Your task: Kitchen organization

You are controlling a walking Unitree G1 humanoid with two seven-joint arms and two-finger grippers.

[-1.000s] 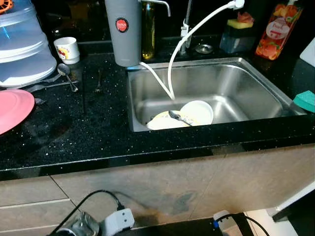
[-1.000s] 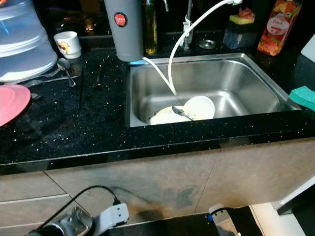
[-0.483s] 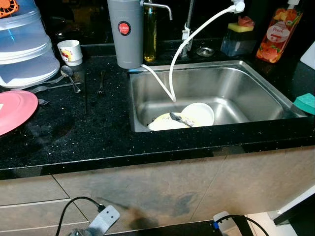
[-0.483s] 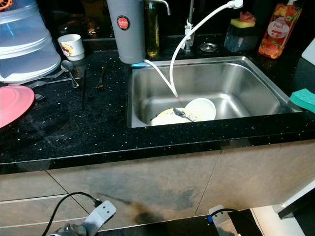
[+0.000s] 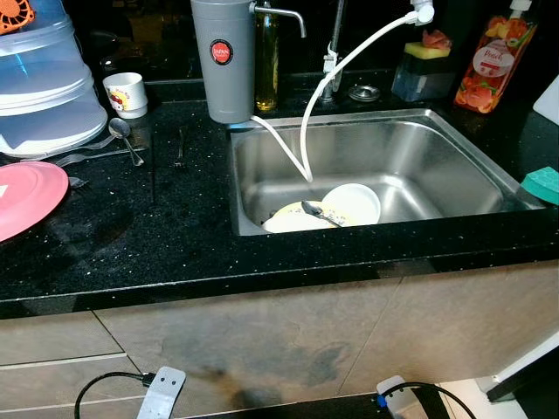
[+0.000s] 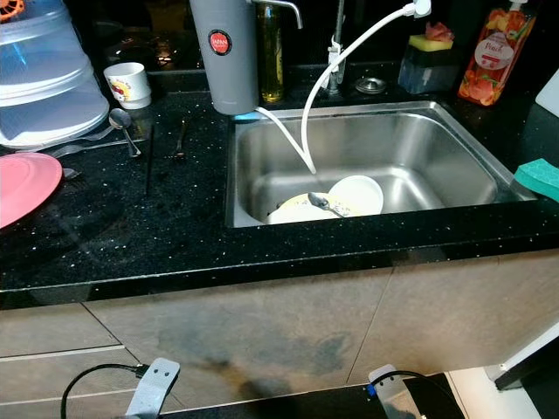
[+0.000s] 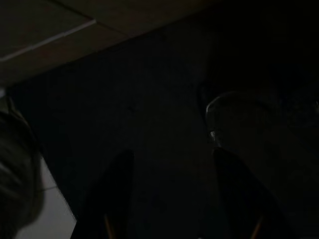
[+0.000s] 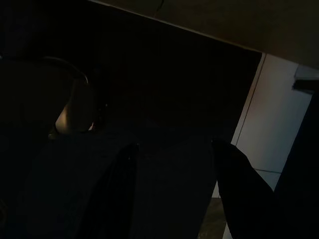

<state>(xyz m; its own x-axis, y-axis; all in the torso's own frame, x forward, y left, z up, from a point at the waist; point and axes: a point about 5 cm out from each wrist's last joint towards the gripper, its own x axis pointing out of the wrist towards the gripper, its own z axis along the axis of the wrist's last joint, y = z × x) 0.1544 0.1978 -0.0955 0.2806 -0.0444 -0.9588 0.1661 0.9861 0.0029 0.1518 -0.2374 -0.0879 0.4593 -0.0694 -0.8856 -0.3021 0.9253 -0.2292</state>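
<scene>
Centre frame, the sink (image 5: 419,148) holds a white bowl (image 5: 351,202) touching a plate (image 5: 288,218), with a spoon (image 5: 316,210) across them. Judged hard, wet-slick, breakable: grip the bowl rim. Left gripper (image 7: 172,199) and right gripper (image 8: 172,194) hang idle, fingers spread, empty.

counter: I'm looking down at a black speckled countertop (image 5: 157,236) with a steel sink (image 5: 454,166) set into it
left edge: pink plate (image 5: 26,196), partly cut off; behind it a clear plastic food cover (image 5: 44,96)
cutlery: spoon (image 5: 122,135) and fork (image 5: 178,147) lying near each other, just in front of a small white cup (image 5: 125,93)
back row: grey water filter (image 5: 225,57), oil bottle (image 5: 266,52), sponge holder (image 5: 422,70), peach soap bottle (image 5: 493,57)
right edge: teal sponge (image 5: 543,183)
</scene>
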